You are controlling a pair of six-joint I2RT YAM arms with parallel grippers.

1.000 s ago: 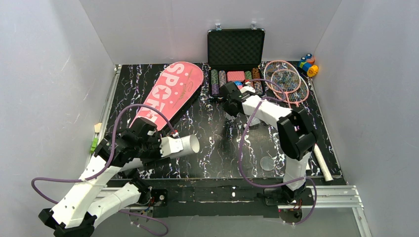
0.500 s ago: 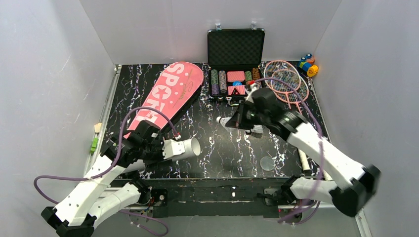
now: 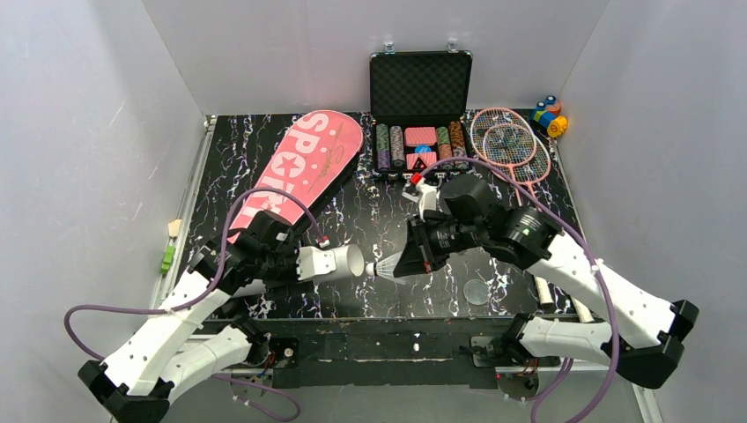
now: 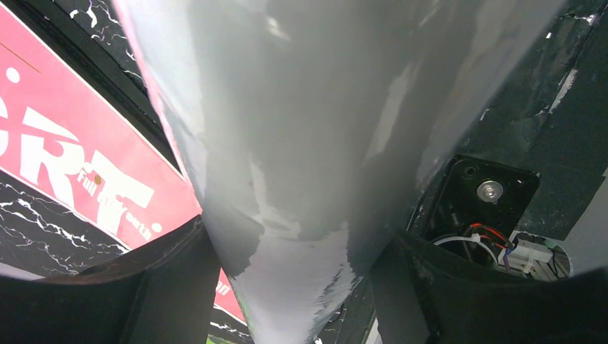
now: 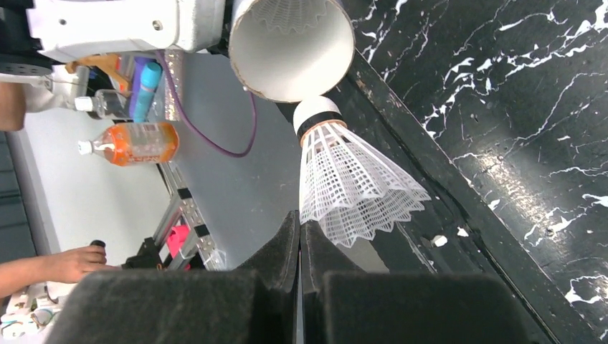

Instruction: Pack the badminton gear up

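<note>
The right fingers point(image 5: 276, 251) pinched the shuttlecock point(image 5: 351, 186) by its skirt, cork-first just beside the open mouth of the tube point(image 5: 290, 46), which the left fingers point(image 4: 172, 287) clasped.

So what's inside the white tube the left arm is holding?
In the right wrist view the white tube shows a netted white skirt in its mouth, seemingly another shuttlecock's; deeper is hidden. The shuttlecock in the right pincer is outside, cork at the rim.

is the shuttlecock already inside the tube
No, the whole shuttlecock shows outside the tube, with its cork tip just at the open mouth.
</note>
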